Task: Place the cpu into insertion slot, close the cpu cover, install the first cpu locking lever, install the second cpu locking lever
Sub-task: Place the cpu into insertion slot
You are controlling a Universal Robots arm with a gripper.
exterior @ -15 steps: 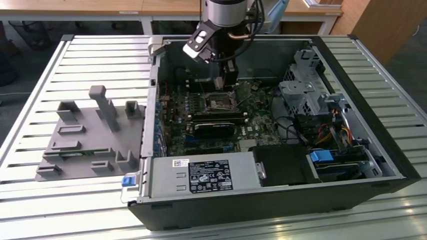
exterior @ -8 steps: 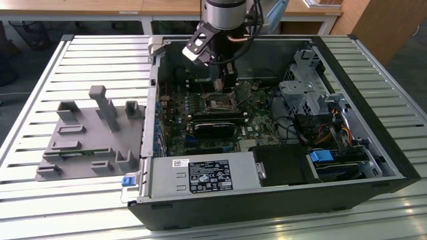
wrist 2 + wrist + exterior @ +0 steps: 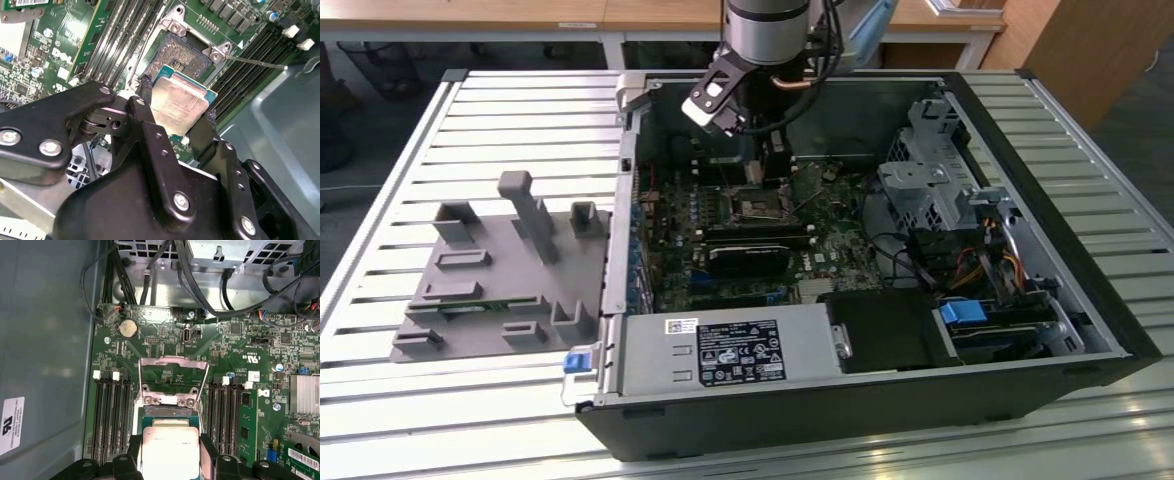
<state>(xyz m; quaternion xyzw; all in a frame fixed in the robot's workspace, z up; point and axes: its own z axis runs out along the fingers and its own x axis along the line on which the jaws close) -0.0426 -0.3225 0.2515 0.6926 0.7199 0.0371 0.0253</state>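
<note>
My gripper reaches down into the open computer case and is shut on the cpu, a pale silvery square chip held by its two opposite edges between the black fingers. The cpu hangs just above the insertion slot, the dark square socket in the green board, partly over one side of it. In the first wrist view the cpu cover, a silvery frame plate, stands swung open beyond the slot. A thin metal locking lever sticks out beside the socket. In the exterior view the slot lies just below the gripper.
Long black memory slots flank the socket on both sides. A grey power supply box sits at the case's near edge, drive cages and cables on the exterior view's right. A grey fixture block stands on the slatted table.
</note>
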